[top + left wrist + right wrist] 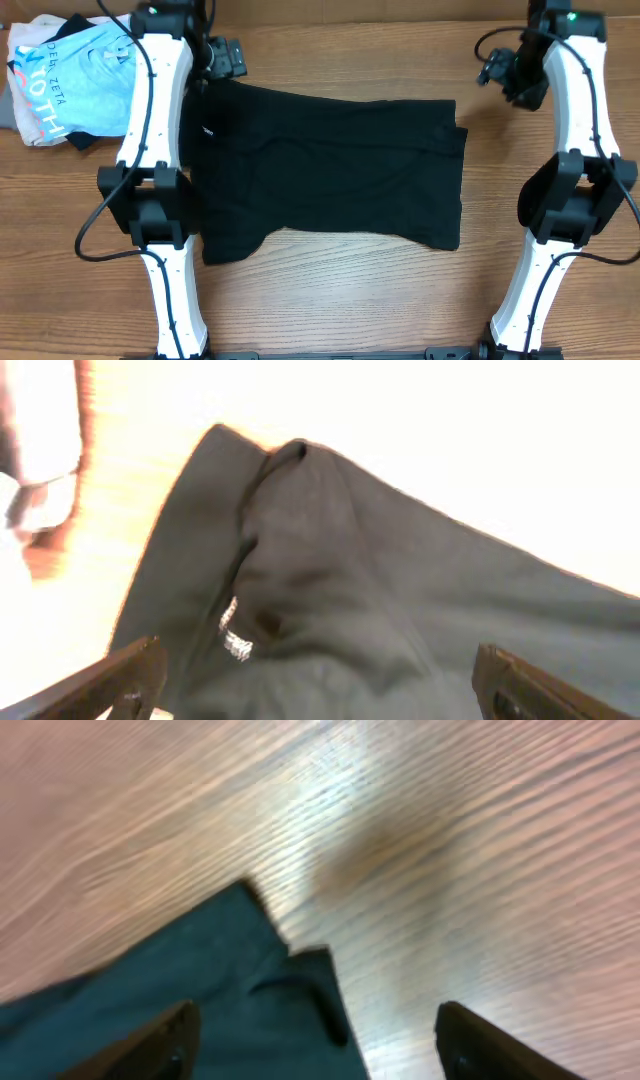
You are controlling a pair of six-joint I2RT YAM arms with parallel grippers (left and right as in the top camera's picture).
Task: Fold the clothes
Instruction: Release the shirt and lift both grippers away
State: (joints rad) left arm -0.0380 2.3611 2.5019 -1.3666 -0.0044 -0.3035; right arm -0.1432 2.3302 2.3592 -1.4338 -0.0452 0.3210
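The clothes are a black T-shirt (330, 165), lying folded over itself in the middle of the wooden table (330, 300). My left gripper (222, 58) hovers over its far left corner, jaws wide open and empty. In the left wrist view, the shirt (400, 600) with a small white mark (235, 641) fills the space between the fingers (130, 675). My right gripper (508, 78) is above the bare table just past the far right corner. It is open and holds nothing. The right wrist view shows that shirt corner (250, 990) below the open gripper (315, 1045).
A light blue shirt with white lettering (75, 85) lies crumpled on other garments at the far left, beside the left arm. Both arm bases (150, 200) (575, 200) stand at the table's near edge. Bare wood lies in front of the shirt.
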